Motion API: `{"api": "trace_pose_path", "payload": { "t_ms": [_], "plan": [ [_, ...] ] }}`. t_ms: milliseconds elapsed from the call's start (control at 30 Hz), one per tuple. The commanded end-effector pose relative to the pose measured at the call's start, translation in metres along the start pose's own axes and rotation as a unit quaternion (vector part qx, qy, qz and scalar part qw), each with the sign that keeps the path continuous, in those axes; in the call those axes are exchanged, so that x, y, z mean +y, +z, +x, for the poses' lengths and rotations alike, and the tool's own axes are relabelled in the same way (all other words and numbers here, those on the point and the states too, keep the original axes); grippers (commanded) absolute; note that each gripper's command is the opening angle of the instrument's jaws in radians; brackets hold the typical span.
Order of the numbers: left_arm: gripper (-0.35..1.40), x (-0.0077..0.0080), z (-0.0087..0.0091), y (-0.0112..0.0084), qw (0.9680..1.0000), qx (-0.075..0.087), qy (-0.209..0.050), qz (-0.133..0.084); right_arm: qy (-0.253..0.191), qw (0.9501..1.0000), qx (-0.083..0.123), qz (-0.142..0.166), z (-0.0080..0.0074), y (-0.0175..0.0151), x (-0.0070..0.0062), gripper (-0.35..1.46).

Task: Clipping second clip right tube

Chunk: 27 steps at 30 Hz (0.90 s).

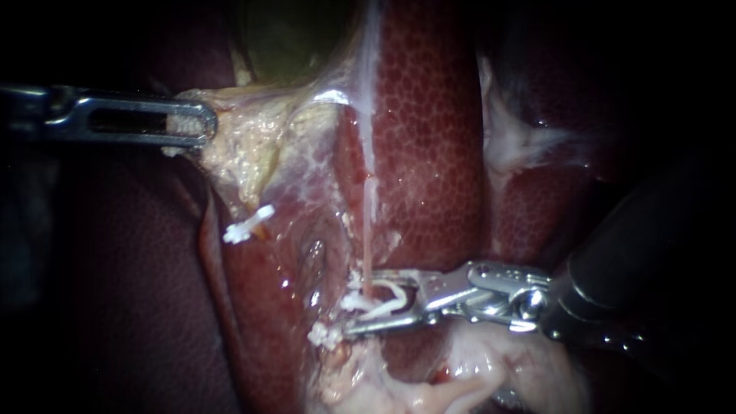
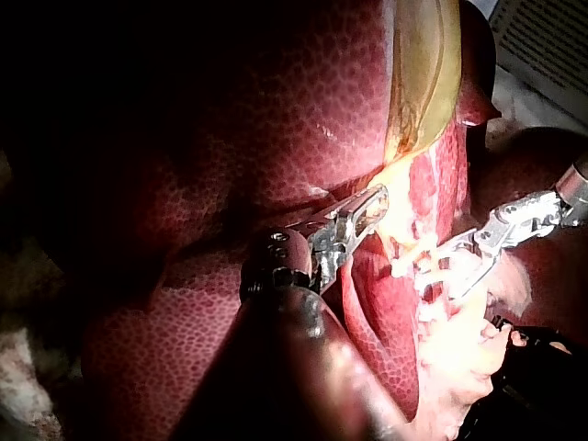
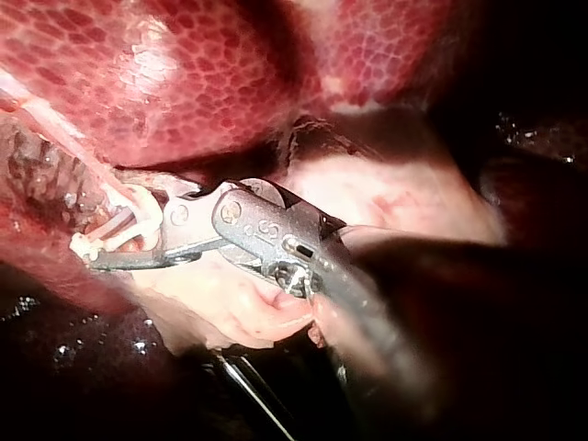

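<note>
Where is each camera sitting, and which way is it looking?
Endoscope view: close to the tissue, facing the liver; left instrument comes from the left, shut on pale tissue; right instrument from the right, jaws holding a white clip around the tube.
Left wrist view: on the left arm, looking down its own shaft toward the gallbladder.
Right wrist view: on the right arm, looking along its shaft to that clip.
All three show the right instrument.

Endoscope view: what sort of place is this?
Likely a surgical bench: mottled dark-red liver, left slender metal instrument gripping pale fatty tissue, right instrument holding a white plastic clip on a thin pale tube.
</note>
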Motion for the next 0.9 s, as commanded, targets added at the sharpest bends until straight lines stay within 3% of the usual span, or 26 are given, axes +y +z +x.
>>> {"api": "trace_pose_path", "payload": {
  "t_ms": [33,667,900],
  "plan": [
    [-0.35,0.0000,0.0000,0.0000,1.0000,0.000,0.000,0.000,0.000,1.0000,0.000,-0.001,0.0000,0.0001,0.0000,0.56],
    [-0.35,0.0000,0.0000,0.0000,1.0000,0.000,0.000,0.000,0.001,1.0000,0.005,-0.001,0.0001,0.0005,0.0002,0.46],
    [-0.35,0.0000,0.0001,0.0000,1.0000,0.000,0.000,0.000,0.001,0.9999,0.003,0.010,0.0000,0.0003,0.0002,0.22]
  ]
}}
